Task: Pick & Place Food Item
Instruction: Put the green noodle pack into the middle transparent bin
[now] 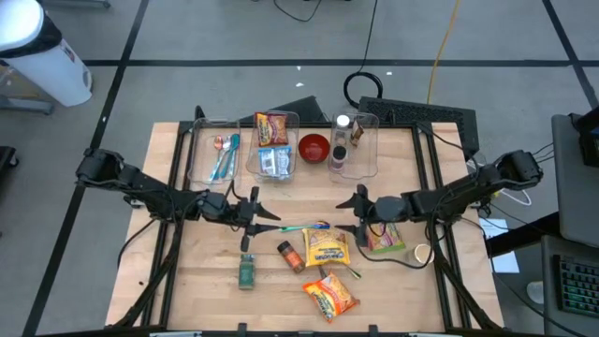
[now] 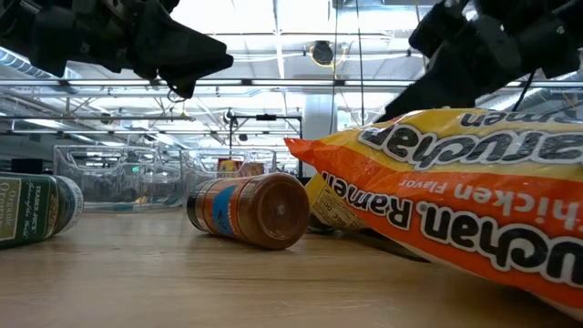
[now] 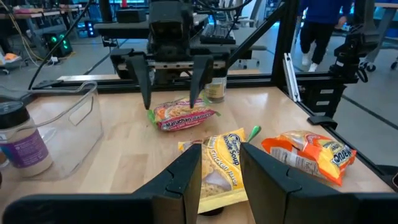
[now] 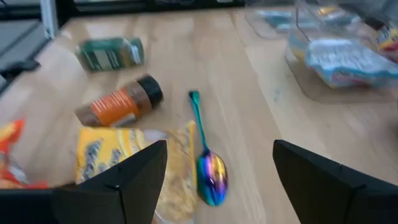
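Loose food lies on the near half of the wooden table: a yellow chicken-noodle soup packet (image 1: 326, 248), an orange ramen packet (image 1: 329, 295), a pink-and-green ramen packet (image 1: 386, 239), an orange spice jar (image 1: 290, 255) and a green jar (image 1: 246, 271), both on their sides. An iridescent spoon (image 1: 304, 227) lies flat between the two grippers. My left gripper (image 1: 265, 215) hangs open above the table, left of the spoon, holding nothing. My right gripper (image 1: 348, 208) faces it from the right, fingers wide open (image 4: 221, 144), above the spoon's bowl and the soup packet.
Along the far edge stand three clear bins: one with utensils (image 1: 215, 154), one with ramen packets (image 1: 274, 145), one with bottles (image 1: 354, 145). A red bowl (image 1: 314, 147) sits between the last two. A small cup (image 1: 422, 252) stands by the right arm. People move in the room beyond.
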### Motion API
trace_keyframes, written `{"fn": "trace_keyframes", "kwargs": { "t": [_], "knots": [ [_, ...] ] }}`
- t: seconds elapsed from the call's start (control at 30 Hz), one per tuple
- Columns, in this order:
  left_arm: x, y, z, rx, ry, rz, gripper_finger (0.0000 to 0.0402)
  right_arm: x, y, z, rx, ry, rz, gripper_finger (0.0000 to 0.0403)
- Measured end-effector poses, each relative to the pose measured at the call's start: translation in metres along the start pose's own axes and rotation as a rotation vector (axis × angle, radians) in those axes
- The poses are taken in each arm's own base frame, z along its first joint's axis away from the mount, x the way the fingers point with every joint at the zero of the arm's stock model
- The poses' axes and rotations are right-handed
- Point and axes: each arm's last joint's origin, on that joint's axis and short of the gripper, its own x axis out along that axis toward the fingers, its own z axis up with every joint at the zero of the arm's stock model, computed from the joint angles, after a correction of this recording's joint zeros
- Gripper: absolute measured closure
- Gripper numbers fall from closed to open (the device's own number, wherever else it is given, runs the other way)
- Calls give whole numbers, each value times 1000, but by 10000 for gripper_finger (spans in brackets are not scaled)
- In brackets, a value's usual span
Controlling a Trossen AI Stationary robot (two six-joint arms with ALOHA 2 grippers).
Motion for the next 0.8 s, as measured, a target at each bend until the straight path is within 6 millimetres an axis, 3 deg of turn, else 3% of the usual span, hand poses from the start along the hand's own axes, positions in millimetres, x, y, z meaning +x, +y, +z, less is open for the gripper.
{"fn": "trace_keyframes", "kwargs": {
  "t": [0.23,0.57,0.8],
  "knots": [
    [0,0,0,20,1,1,286,-15,-16,0,33,80,-62,120],
    [0,1,-1,-6,8,4,286,-54,-28,-2,182,233,30,130],
    [0,1,-2,-36,19,5,286,-56,-33,-15,229,374,-25,139]
  ]
}}
